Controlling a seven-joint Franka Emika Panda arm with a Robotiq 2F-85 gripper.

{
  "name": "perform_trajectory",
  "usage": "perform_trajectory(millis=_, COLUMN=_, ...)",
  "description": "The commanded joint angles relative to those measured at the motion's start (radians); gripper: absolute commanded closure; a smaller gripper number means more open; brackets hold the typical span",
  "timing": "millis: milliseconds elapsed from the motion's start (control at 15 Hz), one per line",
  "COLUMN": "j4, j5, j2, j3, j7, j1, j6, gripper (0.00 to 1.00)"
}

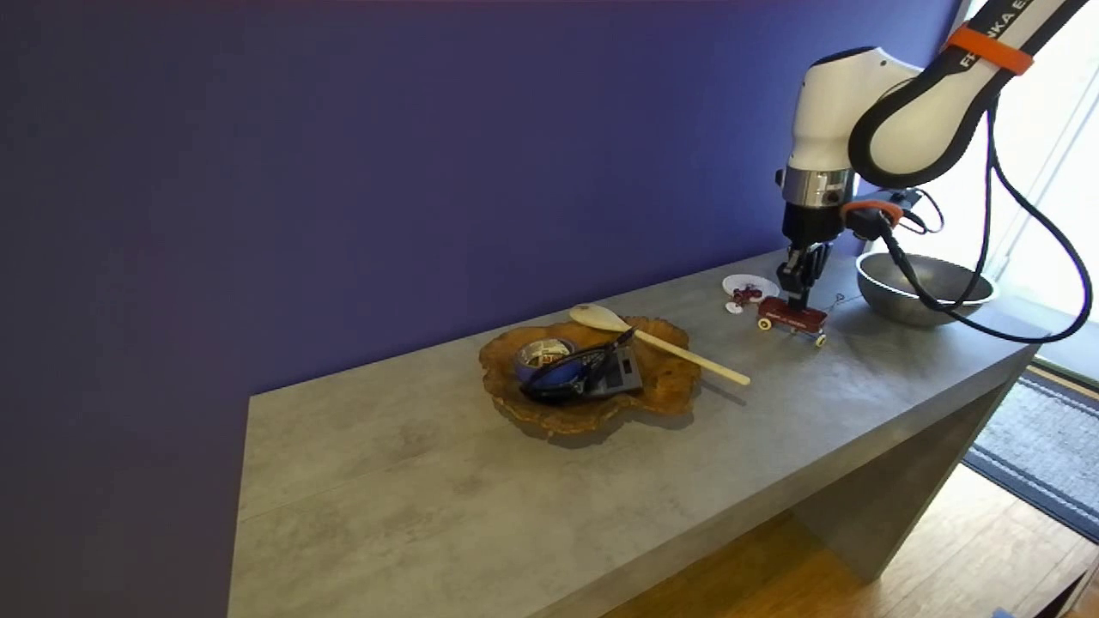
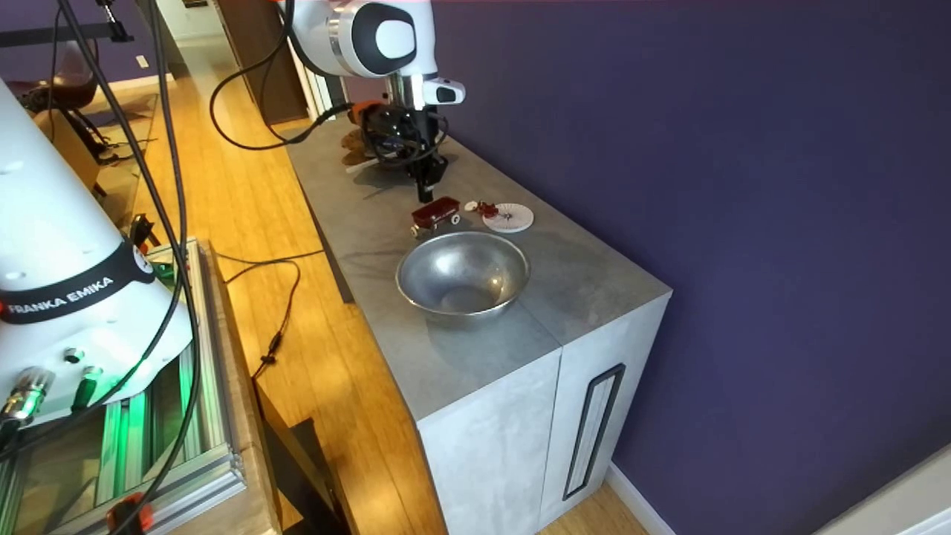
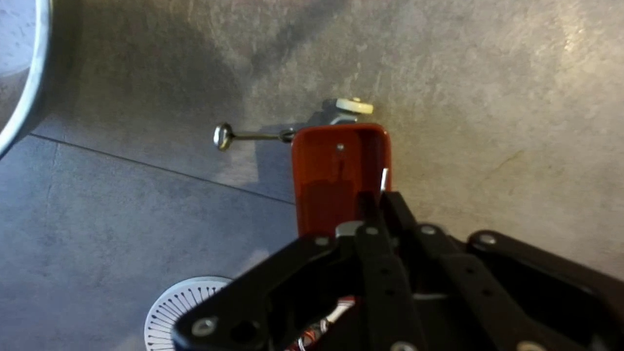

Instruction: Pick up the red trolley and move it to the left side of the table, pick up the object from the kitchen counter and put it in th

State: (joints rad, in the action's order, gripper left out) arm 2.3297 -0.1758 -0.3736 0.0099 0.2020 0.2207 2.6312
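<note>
Pointing straight down, the pincer (image 3: 381, 196) is set narrow, its jaws holding one side wall of the red trolley (image 1: 792, 318) between them. Level and upright, the trolley is toward the right end of the table (image 1: 386, 463) in an exterior view; whether its pale wheels (image 1: 765, 324) bear on the table is hard to tell. From its right end a thin metal handle (image 3: 256, 136) reaches toward the steel bowl (image 1: 893, 302), which stands near it, farther right. On the far side of the trolley, toward the purple wall (image 1: 515, 172), lies a white disc (image 2: 511, 218) with dark radial lines; a small red piece (image 2: 487, 210) is on it or against it, I cannot tell which. Left of these, apart from the trolley, is a wooden tray (image 1: 674, 390) with a ragged edge. It carries a blue roll of tape (image 1: 543, 350), a grey device (image 1: 620, 373) and a black item (image 1: 558, 395) that overlaps the tape and is too tangled to name. Across the tray's far side lies a wooden spoon (image 1: 670, 347), head to the left, its handle running out past the tray's right edge.
</note>
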Motion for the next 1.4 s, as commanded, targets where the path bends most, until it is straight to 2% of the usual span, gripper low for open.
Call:
perform_trajectory(millis=0, j4=-0.025, j5=-0.031, j2=-0.030, j3=-0.010, j7=0.008, j1=0.007, j6=0.042, gripper=0.98)
perform_trajectory(millis=467, j4=-0.030, j5=-0.056, j2=-0.040, j3=-0.031, j7=0.003, j1=0.015, j6=0.036, gripper=0.98)
perform_trajectory(millis=600, j4=-0.030, j5=-0.056, j2=-0.040, j3=-0.034, j7=0.008, j1=0.015, j6=0.039, gripper=0.66)
perform_trajectory(millis=867, j4=-0.015, j5=-0.050, j2=-0.017, j3=-0.030, j7=0.007, j1=0.015, j6=0.040, gripper=0.39)
perform_trajectory(millis=1200, j4=0.041, j5=-0.018, j2=0.080, j3=-0.008, j7=0.003, j1=0.003, j6=0.008, gripper=0.05)
perform_trajectory(millis=1333, j4=0.068, j5=-0.001, j2=0.132, j3=0.001, j7=0.022, j1=0.000, j6=-0.016, gripper=0.00)
